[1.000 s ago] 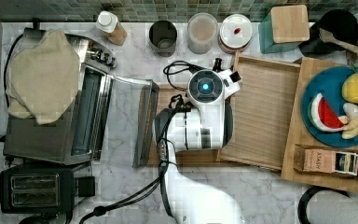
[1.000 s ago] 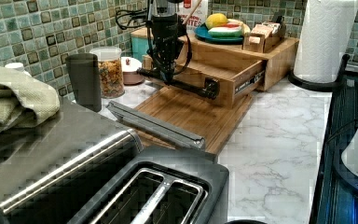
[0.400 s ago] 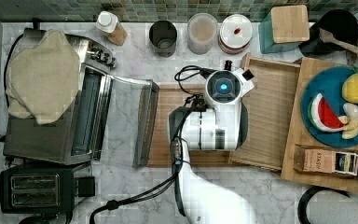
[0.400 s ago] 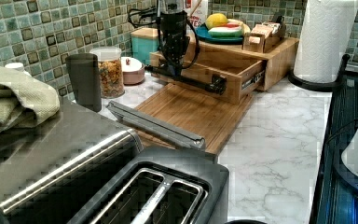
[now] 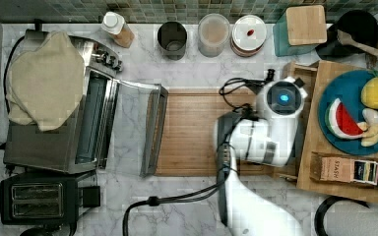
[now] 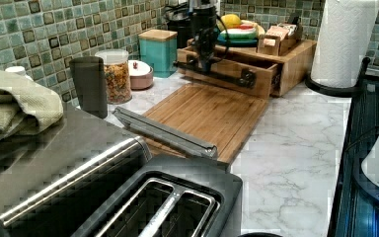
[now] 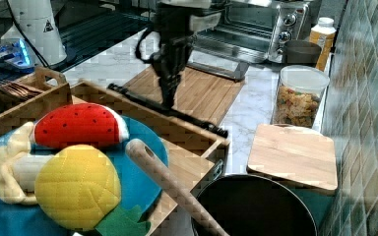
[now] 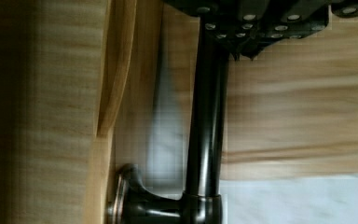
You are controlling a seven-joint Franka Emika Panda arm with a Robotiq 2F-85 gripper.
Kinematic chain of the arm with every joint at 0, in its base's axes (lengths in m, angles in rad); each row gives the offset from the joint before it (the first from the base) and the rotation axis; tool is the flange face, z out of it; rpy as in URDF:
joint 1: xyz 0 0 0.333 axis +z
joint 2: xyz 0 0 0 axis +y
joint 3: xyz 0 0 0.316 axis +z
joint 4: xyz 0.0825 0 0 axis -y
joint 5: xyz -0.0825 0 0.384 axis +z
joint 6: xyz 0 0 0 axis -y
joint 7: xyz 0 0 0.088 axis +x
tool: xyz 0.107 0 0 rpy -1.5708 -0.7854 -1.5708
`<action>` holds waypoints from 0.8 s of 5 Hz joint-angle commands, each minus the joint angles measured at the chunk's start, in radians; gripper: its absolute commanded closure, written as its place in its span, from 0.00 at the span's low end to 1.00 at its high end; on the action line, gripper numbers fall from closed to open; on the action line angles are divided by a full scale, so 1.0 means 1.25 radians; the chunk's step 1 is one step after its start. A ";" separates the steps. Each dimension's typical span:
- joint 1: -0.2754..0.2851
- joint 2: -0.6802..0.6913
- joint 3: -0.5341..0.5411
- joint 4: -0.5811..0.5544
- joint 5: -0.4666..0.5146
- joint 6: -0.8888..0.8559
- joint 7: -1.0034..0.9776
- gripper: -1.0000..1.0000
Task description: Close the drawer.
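Green and grey mosaic tiles back a white marble tabletop (image 6: 296, 148) crowded with kitchen things. Against the wall stand a dark cylindrical canister (image 6: 90, 86), a clear jar of mixed cereal (image 6: 114, 76) and a teal container with a wooden lid (image 6: 158, 52). A flat bamboo cutting board (image 5: 192, 132) lies in the middle of the tabletop, with the open glass door of a steel toaster oven (image 5: 59, 118) touching its edge on the top view's left. A beige folded cloth (image 5: 42, 78) lies on top of the oven, and a black two-slot toaster (image 5: 32, 201) stands just beside it.

On the top view's right sits a light-brown wooden box (image 6: 296, 54) carrying a blue plate (image 5: 349, 132) of toy fruit, among them a red watermelon slice (image 7: 78, 125) and a yellow pineapple (image 7: 76, 187). The shallow wooden drawer (image 6: 227, 71) of this box stands pulled out only a short way, its front panel at the far end of the cutting board in the left view. A long dark metal bar handle (image 8: 207, 121) runs across that front, fixed on a round bronze-coloured mount (image 8: 126, 205).

The white robot arm (image 5: 261, 147) reaches over the drawer front, and its black hand (image 6: 203, 47) comes down from above onto the handle. The wrist view shows the hand's dark underside meeting the bar, and the fingers are nearly closed.
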 commanded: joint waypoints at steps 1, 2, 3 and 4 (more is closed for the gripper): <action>-0.135 0.002 -0.154 0.079 0.008 -0.036 -0.046 1.00; -0.141 0.002 -0.148 0.080 0.005 -0.036 -0.044 1.00; -0.139 0.002 -0.150 0.080 0.006 -0.036 -0.045 1.00; -0.139 0.002 -0.150 0.079 0.006 -0.036 -0.045 1.00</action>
